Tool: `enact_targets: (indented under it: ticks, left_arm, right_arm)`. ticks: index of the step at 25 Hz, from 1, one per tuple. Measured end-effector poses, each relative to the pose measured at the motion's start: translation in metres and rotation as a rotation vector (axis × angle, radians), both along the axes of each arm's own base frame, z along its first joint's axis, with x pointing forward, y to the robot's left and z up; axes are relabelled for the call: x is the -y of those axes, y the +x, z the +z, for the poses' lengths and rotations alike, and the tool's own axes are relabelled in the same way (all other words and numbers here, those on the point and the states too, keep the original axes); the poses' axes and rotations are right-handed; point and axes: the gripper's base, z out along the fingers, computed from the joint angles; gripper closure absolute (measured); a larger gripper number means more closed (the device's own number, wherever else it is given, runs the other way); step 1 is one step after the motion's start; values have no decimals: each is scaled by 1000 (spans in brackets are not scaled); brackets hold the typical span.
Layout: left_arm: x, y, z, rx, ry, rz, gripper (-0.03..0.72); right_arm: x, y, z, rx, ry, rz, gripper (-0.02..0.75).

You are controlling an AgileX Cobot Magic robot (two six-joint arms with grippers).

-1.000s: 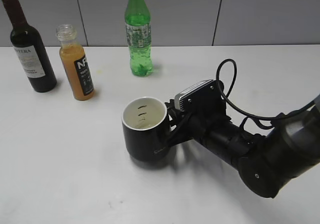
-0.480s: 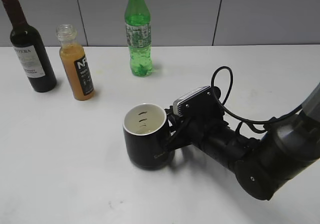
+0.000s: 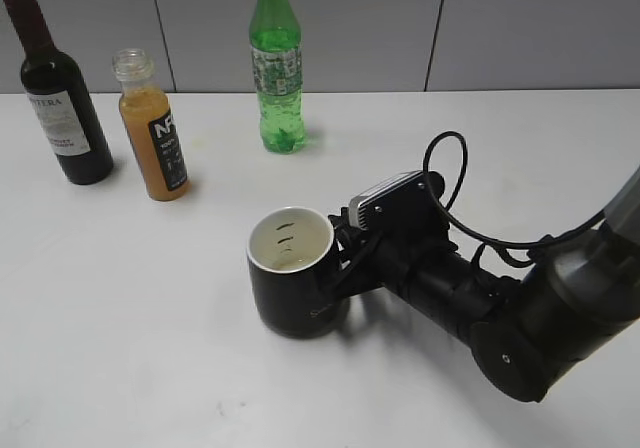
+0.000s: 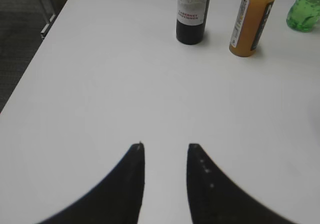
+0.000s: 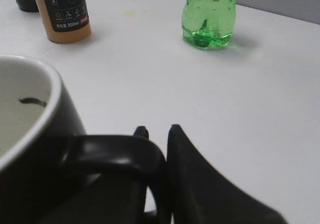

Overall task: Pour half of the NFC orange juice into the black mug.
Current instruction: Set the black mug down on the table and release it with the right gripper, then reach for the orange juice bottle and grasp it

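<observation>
White matte table [image 3: 150, 298] with a faint yellowish stain behind the bottles, backed by a grey panelled wall [image 3: 350, 28] with 2 dark vertical seams; dark floor shows past the table's edge in the left wrist view. The black mug [image 3: 290, 283] stands upright near the table's middle, white inside, with small dark marks on its inner wall. The right gripper [image 5: 156, 130] is opening to let go of the mug's loop handle [image 5: 117, 151], 1 finger on each side of it, the arm [image 3: 500, 318] lying low across the table from the right. The left gripper [image 4: 165, 146] hovers over bare table, fingers parted and holding nothing. The NFC orange juice [image 3: 152, 128] stands upright and capless at the back left, well apart from the mug, just beside the dark wine bottle [image 3: 58, 93]. The green soda bottle [image 3: 276, 63] stands at the back centre.
</observation>
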Motion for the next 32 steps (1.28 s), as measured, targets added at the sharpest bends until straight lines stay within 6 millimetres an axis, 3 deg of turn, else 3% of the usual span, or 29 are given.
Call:
enact_targets:
  ticks: [11, 17, 20, 26, 32]
  left_arm:
    - [0, 0, 0, 0, 0, 0, 454]
    - [0, 0, 0, 0, 0, 0, 454]
    - [0, 0, 0, 0, 0, 0, 454]
    - [0, 0, 0, 0, 0, 0, 454]
    - [0, 0, 0, 0, 0, 0, 454]
  right_arm:
    - [9, -11, -5, -26, -15, -7, 449]
    - [12, -13, -6, -29, -16, -20, 223]
    - [13, -12, -6, -29, -16, -30, 150]
    - [18, -17, -7, -36, -20, -42, 129]
    - [33, -35, 2, -60, -53, -52, 128]
